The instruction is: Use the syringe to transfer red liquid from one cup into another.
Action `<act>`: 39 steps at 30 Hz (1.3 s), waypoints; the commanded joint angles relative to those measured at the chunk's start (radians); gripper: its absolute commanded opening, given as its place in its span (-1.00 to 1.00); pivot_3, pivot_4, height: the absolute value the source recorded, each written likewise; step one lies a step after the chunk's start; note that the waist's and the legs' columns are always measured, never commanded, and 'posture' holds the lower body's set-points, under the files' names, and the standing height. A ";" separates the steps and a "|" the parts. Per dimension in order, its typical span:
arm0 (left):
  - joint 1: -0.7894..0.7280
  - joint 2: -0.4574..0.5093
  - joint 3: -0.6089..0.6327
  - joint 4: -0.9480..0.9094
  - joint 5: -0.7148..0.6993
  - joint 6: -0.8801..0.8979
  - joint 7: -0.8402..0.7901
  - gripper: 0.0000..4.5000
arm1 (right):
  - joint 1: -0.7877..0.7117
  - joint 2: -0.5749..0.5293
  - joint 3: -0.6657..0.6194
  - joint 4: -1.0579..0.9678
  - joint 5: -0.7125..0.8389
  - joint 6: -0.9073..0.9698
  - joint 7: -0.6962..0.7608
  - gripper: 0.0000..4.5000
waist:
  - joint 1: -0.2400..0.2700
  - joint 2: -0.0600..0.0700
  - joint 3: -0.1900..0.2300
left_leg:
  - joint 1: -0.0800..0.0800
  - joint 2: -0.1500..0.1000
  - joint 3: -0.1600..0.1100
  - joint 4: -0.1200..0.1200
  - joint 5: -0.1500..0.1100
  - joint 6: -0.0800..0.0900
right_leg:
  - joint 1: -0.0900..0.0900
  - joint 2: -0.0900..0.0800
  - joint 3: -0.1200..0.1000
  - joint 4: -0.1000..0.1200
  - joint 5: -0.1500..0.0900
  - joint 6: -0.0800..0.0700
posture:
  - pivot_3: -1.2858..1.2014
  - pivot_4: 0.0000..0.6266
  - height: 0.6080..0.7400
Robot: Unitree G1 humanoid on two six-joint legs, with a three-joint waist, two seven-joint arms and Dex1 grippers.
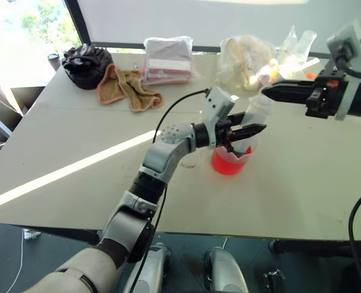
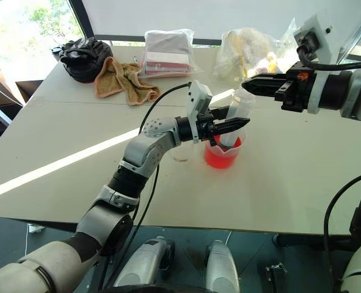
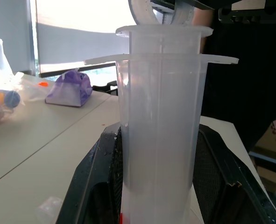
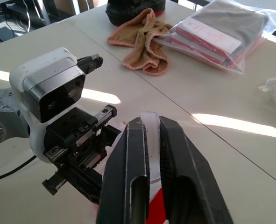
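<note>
Standing at the table's (image 1: 302, 201) near centre, the spouted beaker (image 1: 230, 161) holds the red liquid (image 1: 229, 163), and the syringe (image 2: 238, 114) rises from it, leaning toward one o'clock with its tip down in the pool. The left gripper (image 1: 247, 132) clamps the clear barrel from the nine o'clock side, fingers narrow around it, apparently to keep the tube steady over the beaker. Above, the right gripper (image 2: 253, 84) reaches in from three o'clock and pinches the white plunger's top flange between its narrowed fingers (image 4: 128, 163), a hold that looks meant for drawing the plunger up and filling the barrel. The barrel itself looks clear, so the draw seems not yet made. A small clear cup (image 2: 181, 155), likely the receiving one, sits just beside the beaker at nine o'clock, partly hidden by the left arm. Farther back, toward eleven o'clock, lie a tan towel (image 1: 128, 87) and a black bundle (image 1: 85, 64); a bagged stack (image 1: 168, 59) sits at twelve, crumpled plastic bags (image 1: 247, 61) at one.
</note>
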 commanded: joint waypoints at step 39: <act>0.081 0.021 -0.070 -0.045 0.033 -0.021 -0.005 -0.36 | -0.251 -0.058 0.105 0.140 -0.138 -0.164 0.152 -0.98 | 0.000 0.000 0.000 | -0.001 0.000 0.000 0.000 0.000 0.000 | 0.000 0.000 0.000 -0.001 0.000 0.000 | 0.03 -0.52 1.00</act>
